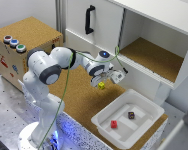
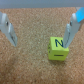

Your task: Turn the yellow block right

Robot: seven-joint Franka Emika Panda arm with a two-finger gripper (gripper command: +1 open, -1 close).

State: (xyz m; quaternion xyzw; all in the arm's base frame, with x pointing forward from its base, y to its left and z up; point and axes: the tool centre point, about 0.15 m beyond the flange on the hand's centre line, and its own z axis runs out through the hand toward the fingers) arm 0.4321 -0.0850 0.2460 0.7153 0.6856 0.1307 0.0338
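Note:
The yellow block (image 1: 101, 85) is a tiny bright cube resting on the cork tabletop, just below my gripper (image 1: 104, 79) in the exterior view. In the wrist view the yellow block (image 2: 59, 49) shows a dark letter on its top face and lies close to one fingertip (image 2: 71, 34), off the midline between the fingers. My gripper (image 2: 41, 36) is open, its two fingers spread wide above the cork with nothing held between them. The other fingertip (image 2: 8, 31) stands well apart from the cube.
A white tray (image 1: 144, 104) at the exterior view's right holds a small red cube (image 1: 114, 124) and a dark maroon cube (image 1: 131, 115). A white cabinet (image 1: 154, 50) with an open compartment stands behind. A cork box with buttons (image 1: 16, 45) sits at the left.

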